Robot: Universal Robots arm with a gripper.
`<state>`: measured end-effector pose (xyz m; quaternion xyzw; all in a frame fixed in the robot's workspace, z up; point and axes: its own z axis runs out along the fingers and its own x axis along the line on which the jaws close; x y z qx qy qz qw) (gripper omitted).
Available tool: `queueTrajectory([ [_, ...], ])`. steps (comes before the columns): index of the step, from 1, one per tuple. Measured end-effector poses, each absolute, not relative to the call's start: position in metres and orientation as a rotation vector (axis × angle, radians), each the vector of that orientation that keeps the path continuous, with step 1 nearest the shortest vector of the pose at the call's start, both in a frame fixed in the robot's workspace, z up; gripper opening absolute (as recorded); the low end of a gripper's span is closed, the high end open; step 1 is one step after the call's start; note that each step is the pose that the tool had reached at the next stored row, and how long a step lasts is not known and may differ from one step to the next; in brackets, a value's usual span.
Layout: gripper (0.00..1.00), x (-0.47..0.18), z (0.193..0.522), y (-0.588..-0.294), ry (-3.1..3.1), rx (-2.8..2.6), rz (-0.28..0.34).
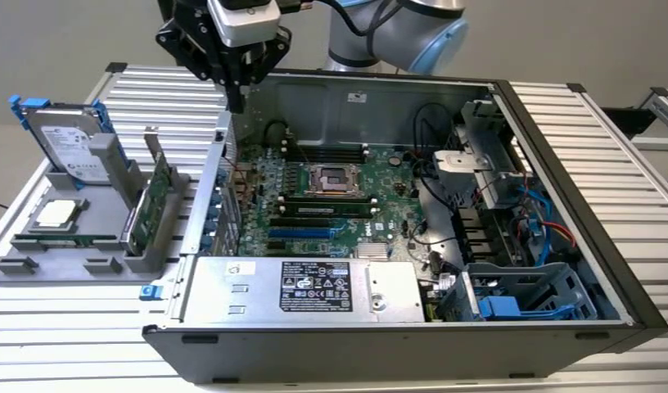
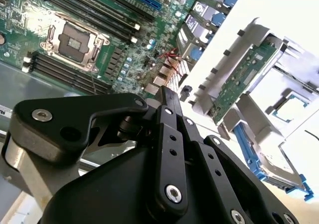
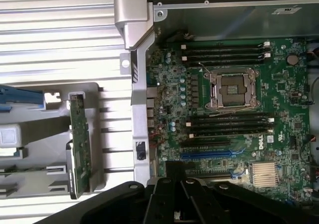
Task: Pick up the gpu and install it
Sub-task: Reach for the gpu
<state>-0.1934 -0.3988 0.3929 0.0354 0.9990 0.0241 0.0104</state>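
Observation:
The gpu (image 1: 148, 206) is a green card standing on edge in a grey holder (image 1: 50, 266) on the exterior view's left, outside the computer case. It also appears in both wrist views (image 2: 238, 82) (image 3: 79, 137). My gripper (image 1: 236, 103) hangs above the case's rear corner on that side, higher than the gpu and farther back, touching nothing. Its black fingers (image 2: 166, 102) lie together with nothing between them, so it is shut and empty. The fingertips (image 3: 174, 168) point down over the case's side wall beside the motherboard (image 3: 224, 109).
The open case (image 1: 552, 164) lies on a ribbed metal table (image 1: 640, 237), with a power supply (image 1: 301, 286) at the front and drive cages (image 1: 520, 295) on the exterior view's right. The holder also carries a hard drive (image 1: 66, 143), a processor (image 1: 56, 214) and a memory stick (image 1: 61, 241).

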Motion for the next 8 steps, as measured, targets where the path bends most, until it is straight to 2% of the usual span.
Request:
queueTrajectory([
  [8, 0.00, -0.205, 0.393, -0.399, 3.118, 0.110, 0.075],
])
